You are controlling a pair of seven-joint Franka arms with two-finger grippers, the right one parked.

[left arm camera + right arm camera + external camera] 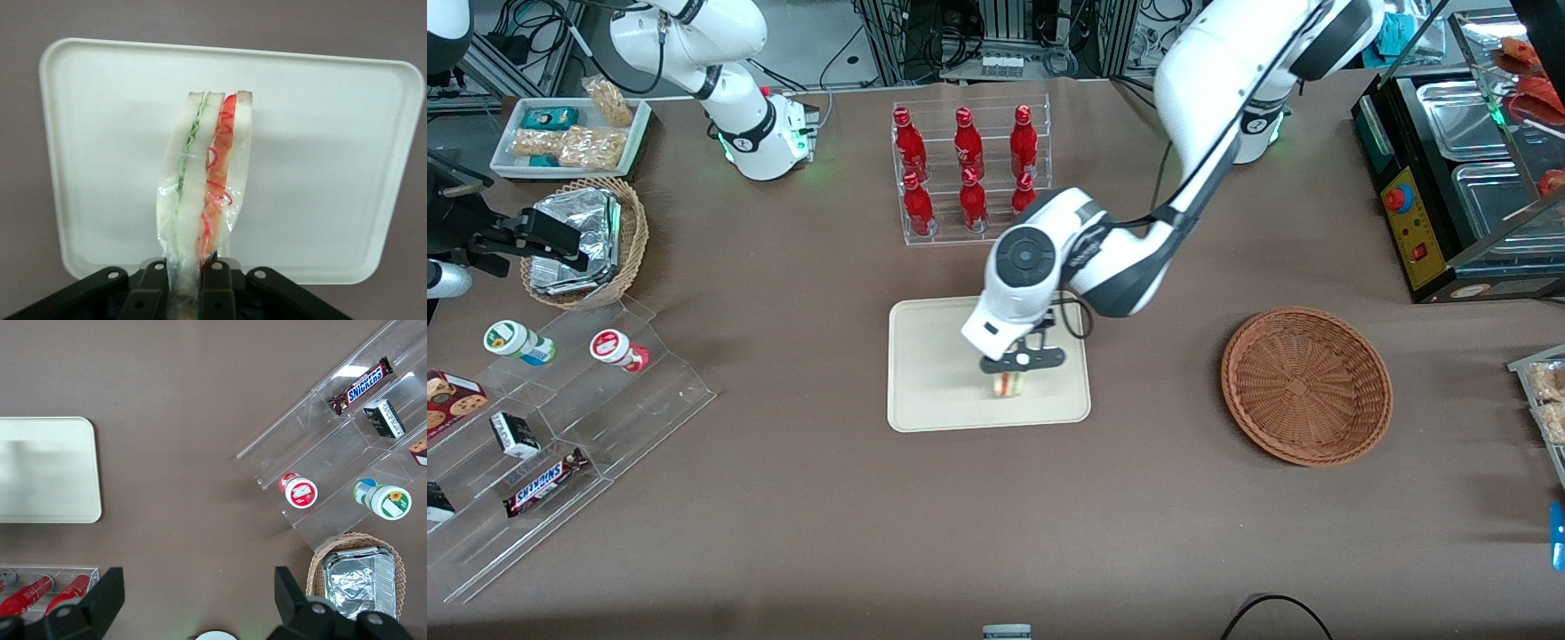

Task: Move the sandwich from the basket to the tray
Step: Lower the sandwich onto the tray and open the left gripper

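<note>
Matt smooth tray [320, 167], woven wicker basket [1305, 385], clear-film-wrapped sandwich [203, 180]

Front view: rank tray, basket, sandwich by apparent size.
1. Tray, largest.
2. Basket, slightly smaller in footprint.
3. Sandwich, far smallest, held over the tray by the left gripper; it sits higher, nearer the camera, yet clearly smallest.

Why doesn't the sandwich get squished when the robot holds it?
It probably would squish if squeezed hard. The sandwich is soft white bread in thin crinkly clear wrap, so likely light and a bit floppy. The end effector pinches only its end above the tray; the layers look unsquashed, so the grip seems gentle.
</note>
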